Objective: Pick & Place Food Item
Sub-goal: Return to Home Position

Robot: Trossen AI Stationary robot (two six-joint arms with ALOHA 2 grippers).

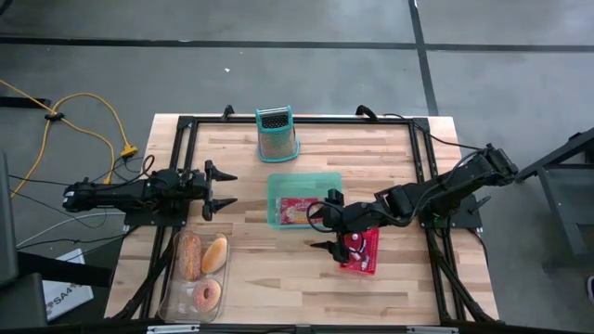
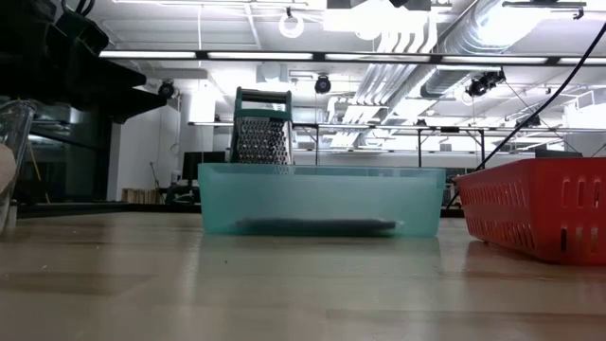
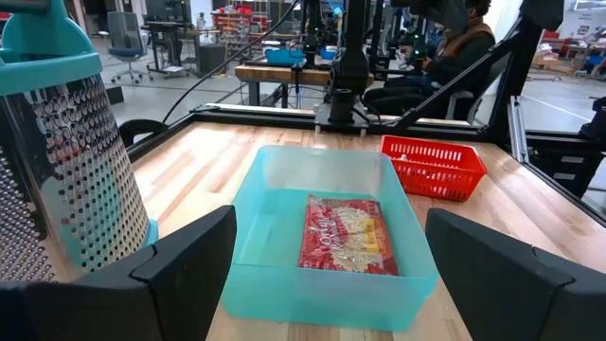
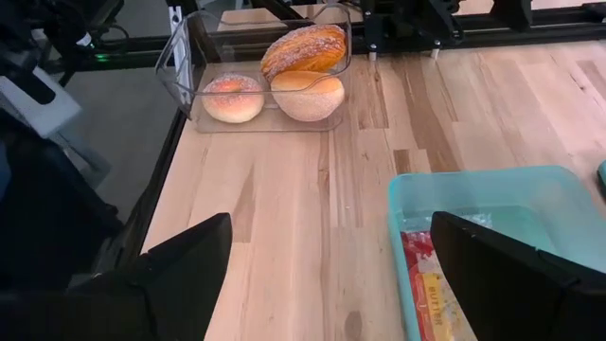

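High view, left pincer (image 1: 223, 189) spread, right pincer (image 1: 327, 221) spread beside basket (image 1: 365, 253)

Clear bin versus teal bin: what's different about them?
The clear bin is see-through and holds two breads and a doughnut; the teal bin is tinted and holds one flat red packet. The clear bin sits at a corner of the table, the teal bin near its middle. Both are open-topped rectangular tubs.

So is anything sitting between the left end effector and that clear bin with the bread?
Nothing visible does. Seen from above, the open left end effector lies just past the transparent bin, not touching; the teal bin is off to one side.
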